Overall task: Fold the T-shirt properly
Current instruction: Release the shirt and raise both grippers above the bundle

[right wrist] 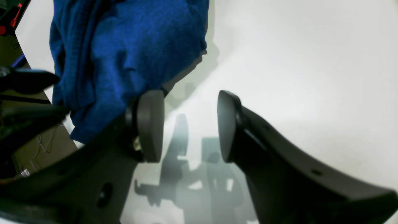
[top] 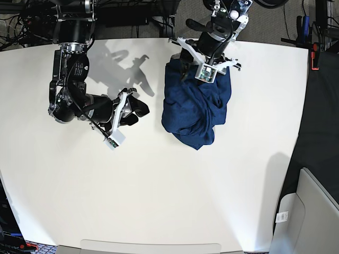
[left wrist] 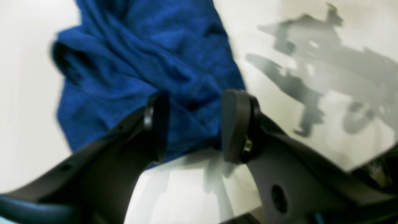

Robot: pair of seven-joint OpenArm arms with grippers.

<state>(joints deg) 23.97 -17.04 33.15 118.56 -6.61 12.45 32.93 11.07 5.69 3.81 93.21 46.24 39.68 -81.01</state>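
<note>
The left arm [top: 212,45] hides the bunched T-shirt [top: 196,108] top edge (one of its fingers seen overhead).

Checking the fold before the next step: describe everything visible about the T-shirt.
The T-shirt is dark blue, soft knit, plain with no print. It lies bunched in a rumpled heap with deep creases, not folded flat, on the white table near its far edge. The left gripper sits over its far end, jaws apart with cloth between them; whether they touch it cannot be told. The right gripper stands open beside it, apart.
</note>
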